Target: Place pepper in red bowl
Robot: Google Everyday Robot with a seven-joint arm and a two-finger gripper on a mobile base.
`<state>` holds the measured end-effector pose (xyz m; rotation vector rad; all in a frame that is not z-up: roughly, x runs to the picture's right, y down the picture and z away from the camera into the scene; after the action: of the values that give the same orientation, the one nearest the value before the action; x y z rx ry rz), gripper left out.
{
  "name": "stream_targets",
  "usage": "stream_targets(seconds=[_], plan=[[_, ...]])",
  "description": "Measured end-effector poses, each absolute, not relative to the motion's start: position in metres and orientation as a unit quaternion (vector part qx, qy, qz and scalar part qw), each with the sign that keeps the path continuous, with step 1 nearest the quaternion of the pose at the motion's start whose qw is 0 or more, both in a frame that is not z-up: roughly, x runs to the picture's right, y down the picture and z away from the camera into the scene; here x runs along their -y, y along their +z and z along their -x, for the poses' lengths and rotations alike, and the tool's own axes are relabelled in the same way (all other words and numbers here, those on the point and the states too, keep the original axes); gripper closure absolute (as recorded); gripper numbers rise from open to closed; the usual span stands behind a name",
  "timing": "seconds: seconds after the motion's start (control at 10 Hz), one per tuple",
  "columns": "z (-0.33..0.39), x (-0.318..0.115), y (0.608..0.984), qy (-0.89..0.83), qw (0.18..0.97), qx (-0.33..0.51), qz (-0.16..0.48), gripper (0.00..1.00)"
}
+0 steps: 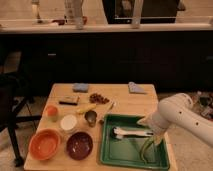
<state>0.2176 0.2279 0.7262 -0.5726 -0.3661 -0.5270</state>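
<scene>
The pepper [145,150], slim, green and curved, lies in the right part of the green tray [107,150] at the table's front right. My white arm reaches in from the right, and the gripper [152,138] hangs open over the tray, just above the pepper's upper end; whether it touches the pepper I cannot tell. The red bowl [45,144], bright orange-red with a paler inside, stands empty at the table's front left corner, far from the gripper.
A dark maroon bowl [80,145] sits between the red bowl and the tray. Behind them are an orange cup [51,112], a white cup [68,122], a metal cup [91,117], a yellow banana-like item [86,108] and a brown snack [99,98]. A white object [131,133] lies in the tray.
</scene>
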Motion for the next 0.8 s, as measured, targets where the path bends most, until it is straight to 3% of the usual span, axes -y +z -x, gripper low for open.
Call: stream_targets(seconds=[0.8], plan=[[-0.229,-0.264,0.740,-0.250,0.900,0.218,0.281,0.20]])
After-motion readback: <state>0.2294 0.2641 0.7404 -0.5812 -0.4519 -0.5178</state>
